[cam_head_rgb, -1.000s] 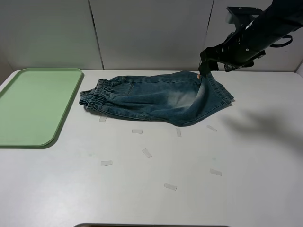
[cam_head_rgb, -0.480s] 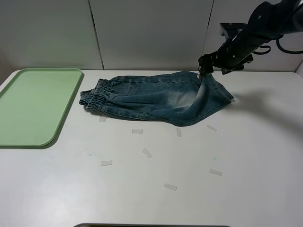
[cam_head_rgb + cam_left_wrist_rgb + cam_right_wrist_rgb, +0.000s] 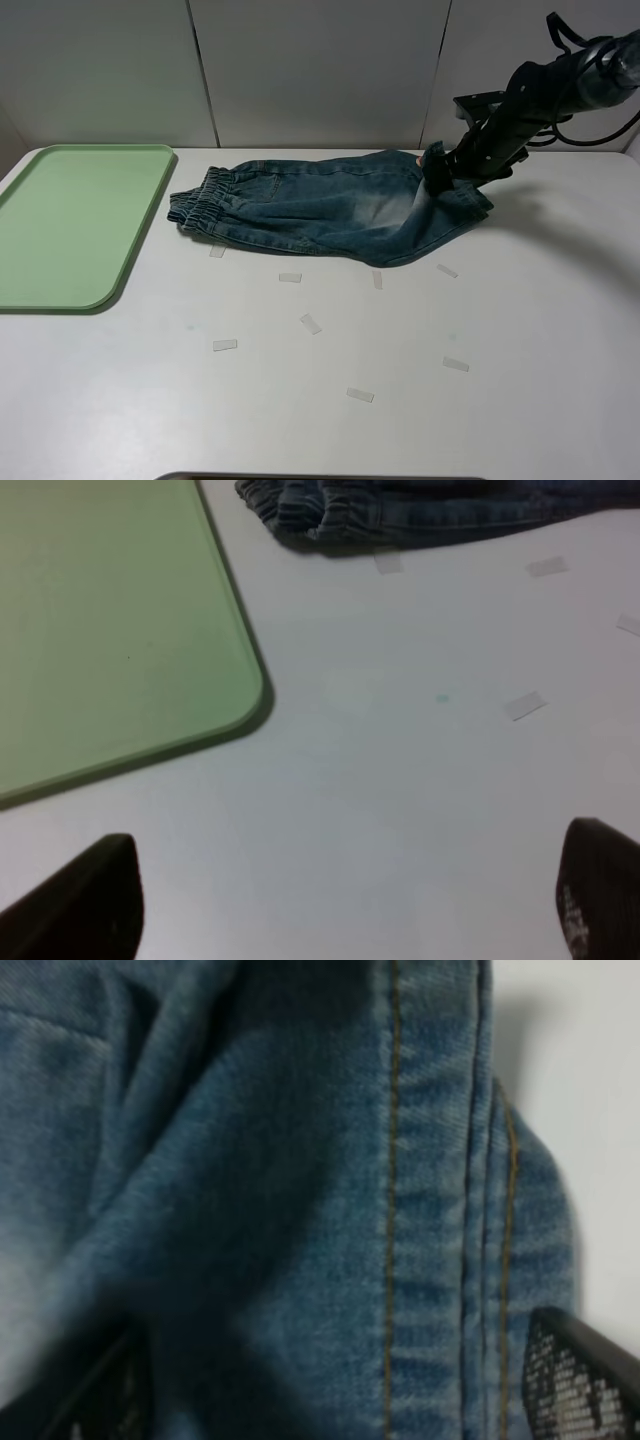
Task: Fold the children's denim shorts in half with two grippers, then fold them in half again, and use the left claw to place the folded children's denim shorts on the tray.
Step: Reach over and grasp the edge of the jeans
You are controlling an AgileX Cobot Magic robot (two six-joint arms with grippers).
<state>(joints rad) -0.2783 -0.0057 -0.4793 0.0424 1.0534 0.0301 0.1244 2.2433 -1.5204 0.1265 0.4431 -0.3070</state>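
The children's denim shorts [image 3: 320, 205] lie folded lengthwise on the white table, with the gathered waistband on the left and the leg hems on the right. My right gripper [image 3: 440, 172] is down on the far right leg end. In the right wrist view its jaws stand wide apart [image 3: 330, 1400] with denim [image 3: 300, 1190] filling the space between them. My left gripper [image 3: 345, 900] is open and empty over bare table, near the corner of the pale green tray [image 3: 110, 630]; the waistband [image 3: 330, 515] lies beyond it. The tray [image 3: 70, 225] sits at the table's left and holds nothing.
Several small pale tape strips [image 3: 311, 323] are scattered on the table in front of the shorts. A panelled wall [image 3: 320, 70] runs close behind the table's back edge. The left arm is out of the exterior view.
My right arm has come down and in from above, until its gripper rests on the right leg end of the shorts. The shorts and tray have not moved.
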